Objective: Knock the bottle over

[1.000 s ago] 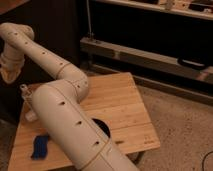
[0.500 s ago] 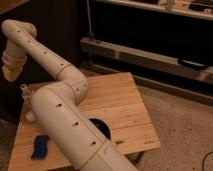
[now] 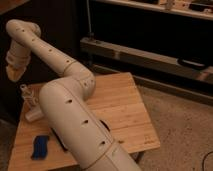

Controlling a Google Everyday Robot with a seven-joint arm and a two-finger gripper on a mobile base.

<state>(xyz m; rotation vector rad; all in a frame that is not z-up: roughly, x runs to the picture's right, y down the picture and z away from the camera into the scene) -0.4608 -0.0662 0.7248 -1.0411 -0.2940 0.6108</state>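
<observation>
Since half a second ago the wrist bend has crept slightly toward 3 o'clock, carrying the gripper (image 3: pixel 14 71) with it. The elbow and upper arm have shifted that way too. From my station I count one gripper, hanging at 9 o'clock of the view, and I cannot make out whether it is parted or closed. At its 5 o'clock, apart from it, one bottle (image 3: pixel 26 96) stands upright near the left edge of the wooden table (image 3: pixel 125 105). One white cup (image 3: pixel 33 114) sits just beside the bottle at 5 o'clock, partly behind the arm (image 3: pixel 70 115). One blue pad (image 3: pixel 40 146) lies at the cup's 6 o'clock. The single arm rises from 6 o'clock, folds at the elbow, runs toward 10 o'clock, then turns down at the wrist. One dark round thing (image 3: pixel 106 125) peeks out at the arm's 3 o'clock.
</observation>
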